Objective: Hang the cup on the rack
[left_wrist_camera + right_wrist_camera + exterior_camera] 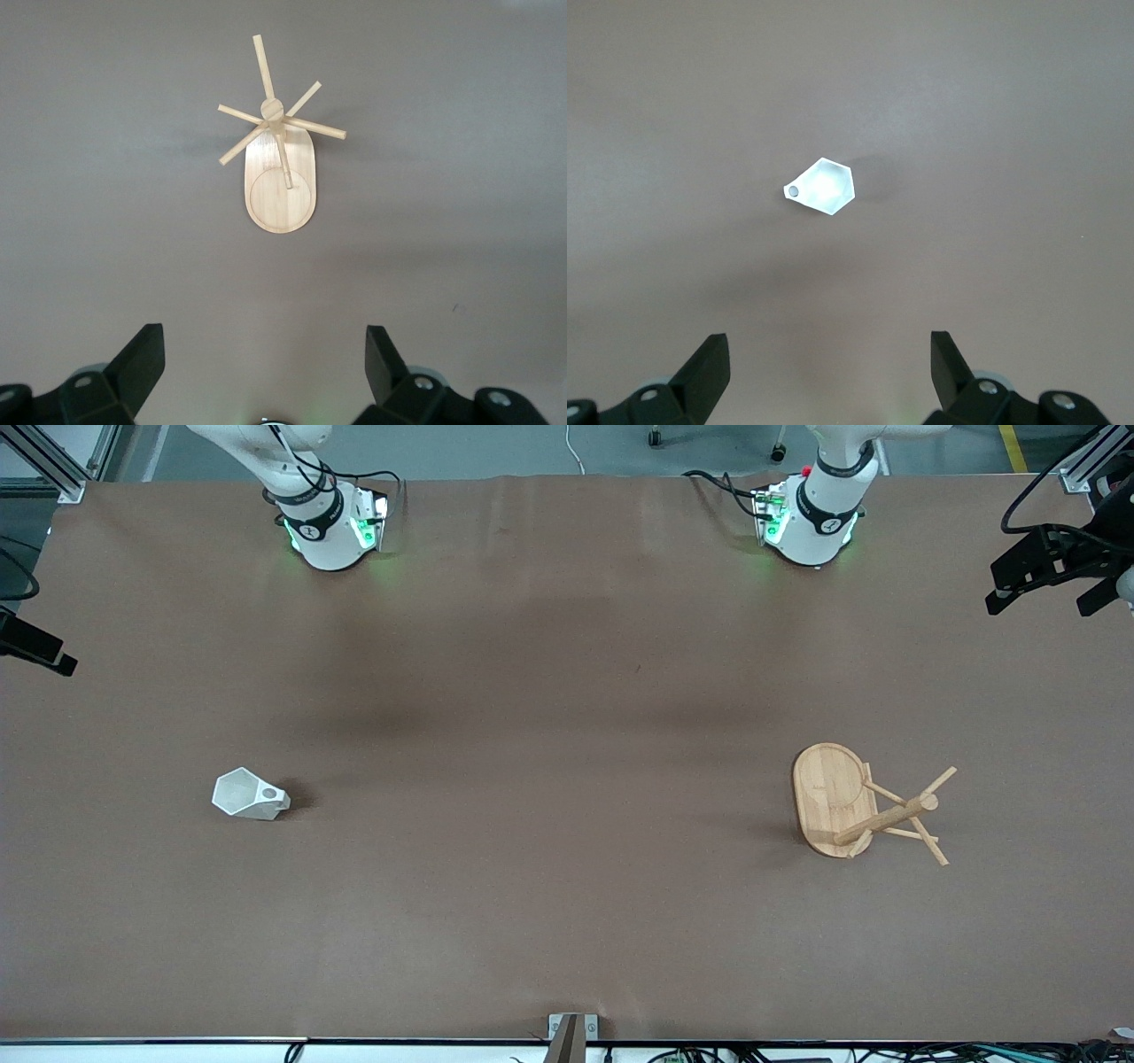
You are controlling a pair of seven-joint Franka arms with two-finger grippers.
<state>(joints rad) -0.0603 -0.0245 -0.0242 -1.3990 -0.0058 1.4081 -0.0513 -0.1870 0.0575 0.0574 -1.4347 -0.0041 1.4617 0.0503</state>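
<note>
The white faceted cup (251, 795) rests on the brown table toward the right arm's end, its handle tab with the round hole showing. In the right wrist view the cup (823, 187) lies well below my right gripper (830, 341), which is open, empty and high over the table. The bamboo rack (833, 797) stands toward the left arm's end, with its post and thin pegs over the oval base. In the left wrist view the rack (281, 181) lies well below my left gripper (266, 332), which is also open and empty. Both arms wait.
The brown table (567, 779) lies bare between cup and rack. The two arm bases (328, 522) (811, 518) stand along the edge farthest from the front camera. My dark grippers hang at both ends (1054, 571) (35, 646).
</note>
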